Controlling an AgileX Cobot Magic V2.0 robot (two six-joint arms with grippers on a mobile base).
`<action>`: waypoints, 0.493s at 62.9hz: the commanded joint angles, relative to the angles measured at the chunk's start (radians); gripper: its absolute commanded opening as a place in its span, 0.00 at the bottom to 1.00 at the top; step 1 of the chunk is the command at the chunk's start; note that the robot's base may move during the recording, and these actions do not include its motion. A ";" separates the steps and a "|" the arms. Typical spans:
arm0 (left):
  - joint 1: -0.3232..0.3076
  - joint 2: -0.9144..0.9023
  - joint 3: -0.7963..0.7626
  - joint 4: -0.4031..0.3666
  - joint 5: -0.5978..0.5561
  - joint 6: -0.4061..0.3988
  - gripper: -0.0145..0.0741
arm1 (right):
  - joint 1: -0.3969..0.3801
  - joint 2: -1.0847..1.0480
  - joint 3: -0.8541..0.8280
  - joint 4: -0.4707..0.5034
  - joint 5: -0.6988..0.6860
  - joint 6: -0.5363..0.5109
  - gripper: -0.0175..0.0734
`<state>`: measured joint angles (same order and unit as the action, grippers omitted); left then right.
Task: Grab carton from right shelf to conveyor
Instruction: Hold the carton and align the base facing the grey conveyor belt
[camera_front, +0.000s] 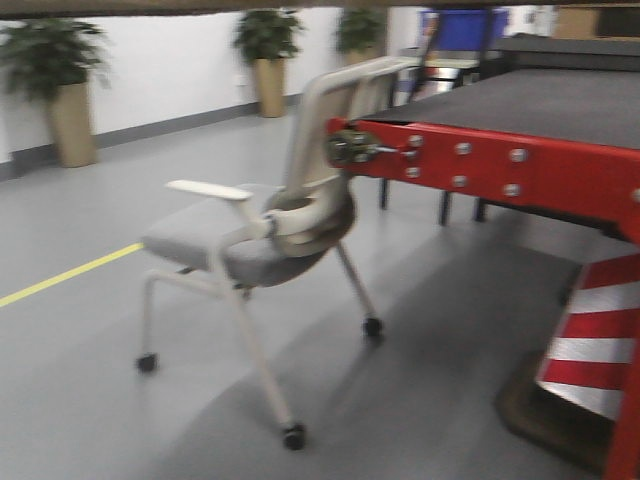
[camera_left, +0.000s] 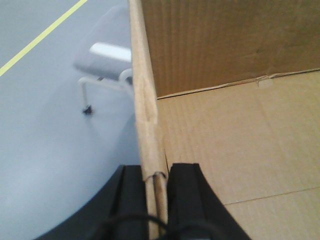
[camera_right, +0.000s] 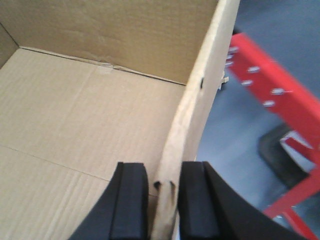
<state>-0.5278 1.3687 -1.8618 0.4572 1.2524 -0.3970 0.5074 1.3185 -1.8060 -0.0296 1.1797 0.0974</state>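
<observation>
"Left wrist-mounted view first: what has the claw got?"

"The left gripper (camera_left: 159, 202) is clamped on the left wall of the large open-topped brown corrugated cardboard carton (camera_left: 240, 140). One black finger (camera_left: 132, 200) sits outside the wall and the other inside, with the cardboard edge pinched between them."

"And the other arm?"

"The same on the opposite side. The right gripper (camera_right: 165, 200) is closed on the carton's right wall, which is crumpled and bowed where the pads squeeze it. The inside of the box shows only bare cardboard and flap seams."

"So where is the carton?"

"It is held between the two grippers. The smooth grey floor (camera_left: 55, 150) shows past its left wall. Past its right wall is the conveyor with the dark grey belt and the glossy red bolted frame (camera_front: 520, 170). The box is apart from the frame, not touching it."

"Anything else around?"

"A cream-framed office chair with a grey seat and castors (camera_front: 260, 240) stands just beside the conveyor's end. A yellow floor line (camera_front: 70, 275) runs off to the left. Leafy plants in tall tan pots (camera_front: 62, 90) stand along the white wall. The exterior front-facing view is blurred, so I cannot make out finer detail."
</observation>
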 joint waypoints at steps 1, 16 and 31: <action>-0.005 -0.008 -0.002 0.066 -0.031 0.001 0.15 | 0.001 -0.013 -0.005 0.019 -0.052 -0.020 0.12; -0.005 -0.008 -0.002 0.093 -0.031 0.001 0.15 | 0.001 -0.013 -0.005 0.019 -0.052 -0.020 0.12; -0.005 -0.008 -0.002 0.093 -0.031 0.001 0.15 | 0.001 -0.013 -0.005 0.019 -0.052 -0.020 0.12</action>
<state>-0.5313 1.3687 -1.8618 0.4884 1.2433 -0.4025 0.5074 1.3190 -1.8060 -0.0272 1.1608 0.0974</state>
